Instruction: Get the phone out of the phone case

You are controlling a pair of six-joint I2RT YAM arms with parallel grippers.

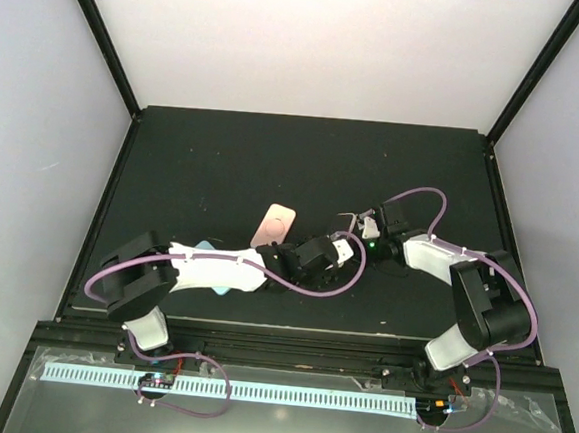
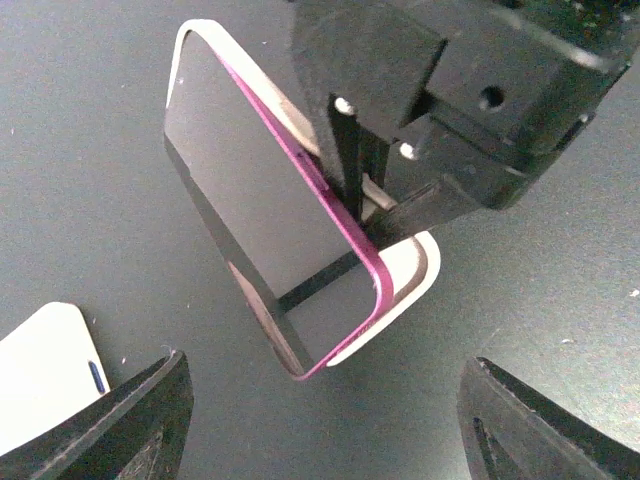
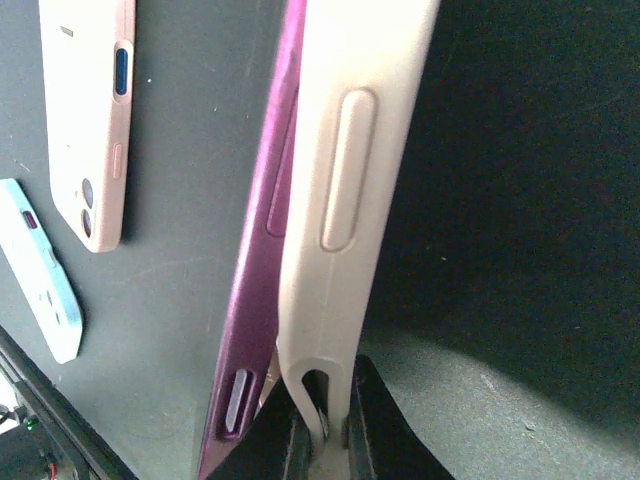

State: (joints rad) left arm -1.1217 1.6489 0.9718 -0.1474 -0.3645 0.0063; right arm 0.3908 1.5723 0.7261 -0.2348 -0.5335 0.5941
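A phone with a magenta frame sits in a cream case and is held on edge above the black table. My right gripper is shut on the case's rim. In the right wrist view the phone's magenta side stands partly away from the case. My left gripper is open and empty, with its fingers spread just below the phone's lower corner, not touching it. In the top view the left gripper and the right gripper meet at the table's middle.
A pink case lies flat on the table left of the grippers and also shows in the right wrist view. A light blue case lies near it, partly under the left arm. Black frame posts edge the table.
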